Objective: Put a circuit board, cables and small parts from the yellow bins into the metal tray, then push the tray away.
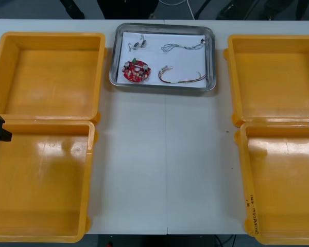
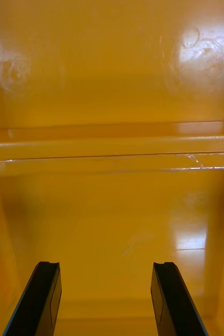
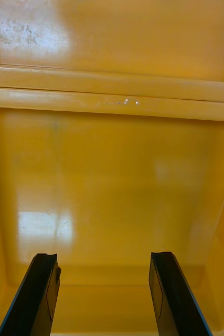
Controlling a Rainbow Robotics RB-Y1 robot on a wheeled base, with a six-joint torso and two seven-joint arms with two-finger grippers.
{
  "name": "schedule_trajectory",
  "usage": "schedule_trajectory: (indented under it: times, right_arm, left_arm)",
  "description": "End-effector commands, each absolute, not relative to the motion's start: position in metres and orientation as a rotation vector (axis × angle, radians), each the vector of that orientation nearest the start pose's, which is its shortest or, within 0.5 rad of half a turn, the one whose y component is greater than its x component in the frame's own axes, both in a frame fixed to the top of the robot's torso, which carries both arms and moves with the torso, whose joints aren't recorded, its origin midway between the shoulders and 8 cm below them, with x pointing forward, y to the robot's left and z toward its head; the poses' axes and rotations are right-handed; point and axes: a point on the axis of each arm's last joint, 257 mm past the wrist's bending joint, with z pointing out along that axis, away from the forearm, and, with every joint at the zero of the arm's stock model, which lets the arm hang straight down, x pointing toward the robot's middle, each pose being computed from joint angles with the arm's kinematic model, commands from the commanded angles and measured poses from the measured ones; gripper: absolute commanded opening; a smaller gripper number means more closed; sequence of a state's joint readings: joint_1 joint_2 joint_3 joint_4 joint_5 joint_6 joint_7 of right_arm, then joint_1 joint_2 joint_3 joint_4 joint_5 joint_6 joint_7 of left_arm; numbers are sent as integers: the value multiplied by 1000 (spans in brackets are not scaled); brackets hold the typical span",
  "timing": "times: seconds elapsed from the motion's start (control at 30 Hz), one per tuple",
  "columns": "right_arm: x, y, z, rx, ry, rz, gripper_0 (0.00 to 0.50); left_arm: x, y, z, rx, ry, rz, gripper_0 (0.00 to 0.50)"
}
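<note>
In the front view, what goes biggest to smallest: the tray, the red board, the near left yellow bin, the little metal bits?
near left yellow bin, biggest, though closest to the camera
tray
red board
little metal bits, smallest

L claw point(image 3: 102, 257) fingers apart | over bin point(image 3: 112, 178) floor, glare patches | 2nd bin point(image 3: 122, 31) beyond, rims touching
</note>
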State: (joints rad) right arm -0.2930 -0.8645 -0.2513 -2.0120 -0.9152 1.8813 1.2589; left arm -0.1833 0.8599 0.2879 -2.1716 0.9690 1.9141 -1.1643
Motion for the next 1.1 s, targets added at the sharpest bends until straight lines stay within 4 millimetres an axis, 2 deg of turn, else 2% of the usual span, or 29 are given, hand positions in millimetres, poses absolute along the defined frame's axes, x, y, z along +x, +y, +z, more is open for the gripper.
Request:
schedule_trajectory:
  times: [0.03,0.3,1.1]
  right_arm:
    - [396,-402,-141,91,2704,-18,500]
    - [390,-404,-144,105,2728,-26,500]
    - [390,-404,-144,105,2728,-26,500]
  left_arm:
    - [365,383,-142,29,2697,59,500]
    - [365,383,-142,29,2697,59,500]
    - [365,383,-142,29,2697,59,500]
